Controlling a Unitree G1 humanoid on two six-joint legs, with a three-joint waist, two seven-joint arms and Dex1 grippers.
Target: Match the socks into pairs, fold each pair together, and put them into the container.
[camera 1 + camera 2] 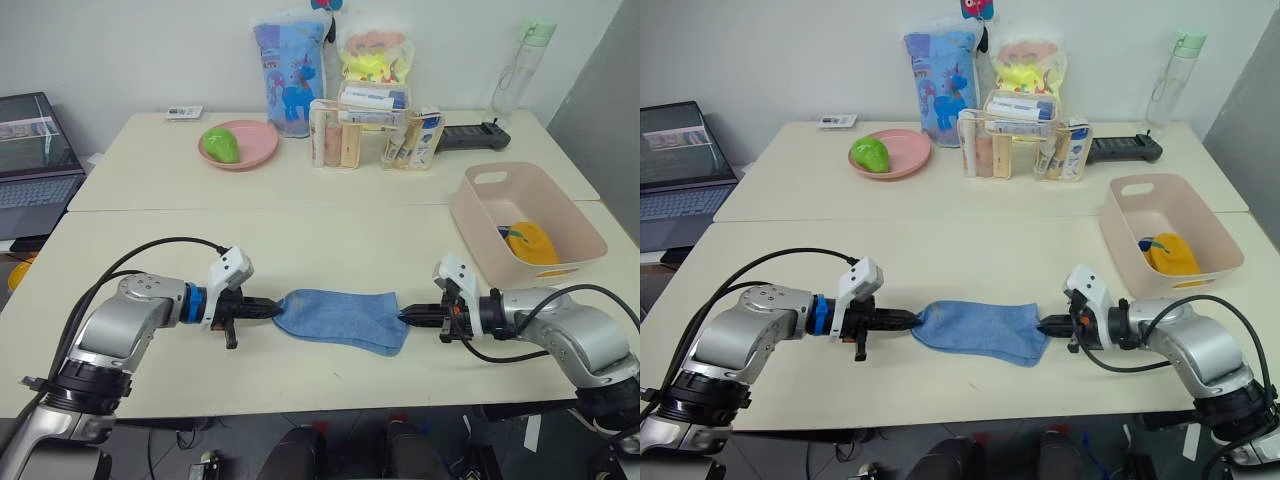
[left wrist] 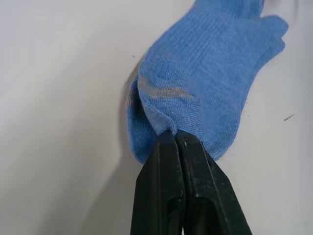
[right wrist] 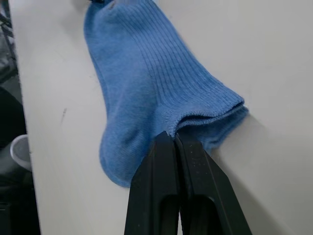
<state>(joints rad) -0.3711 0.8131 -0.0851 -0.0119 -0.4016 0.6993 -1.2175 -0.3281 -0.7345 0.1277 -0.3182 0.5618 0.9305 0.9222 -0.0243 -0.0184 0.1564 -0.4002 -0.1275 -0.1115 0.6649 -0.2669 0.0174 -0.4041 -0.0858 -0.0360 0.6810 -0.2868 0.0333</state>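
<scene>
**Blue pair stretched flat between both grippers**

Blue socks (image 1: pixel 340 319) lie on the front table (image 1: pixel 330 240), long axis running straight from one gripper to the other, slightly skewed toward the near edge at the right end. Two layers show stacked in both wrist views, edges roughly aligned.

Left gripper (image 1: pixel 272 312): fingers (image 2: pixel 183 196) pressed fully together, pinching the toe end; fabric bunches right at the tips, rest fans out away from them.

Right gripper (image 1: pixel 407 318): fingers (image 3: pixel 178 191) also clamped together, nipping the ribbed cuff edge at its corner. Cuff opening faces the tips; foot extends away toward the other gripper.

Both grippers point tip-to-tip at each other along the sock axis, low over the tabletop.

Tub (image 1: pixel 490 235) sits beyond and outboard of the right gripper, well apart from the socks. Yellow pair (image 1: pixel 531 242) inside, with a bit of dark fabric just beside it.

Bare tabletop between right fingers and tub.

Rear table, well beyond both grippers: pink plate (image 1: pixel 240 146) with a green object (image 1: pixel 221 144), clear organiser (image 1: pixel 375 135), patterned bags (image 1: pixel 290 75), bottle (image 1: pixel 520 65), black flat device (image 1: pixel 472 134). Laptop (image 1: pixel 35 165) far outboard of the left arm.
</scene>
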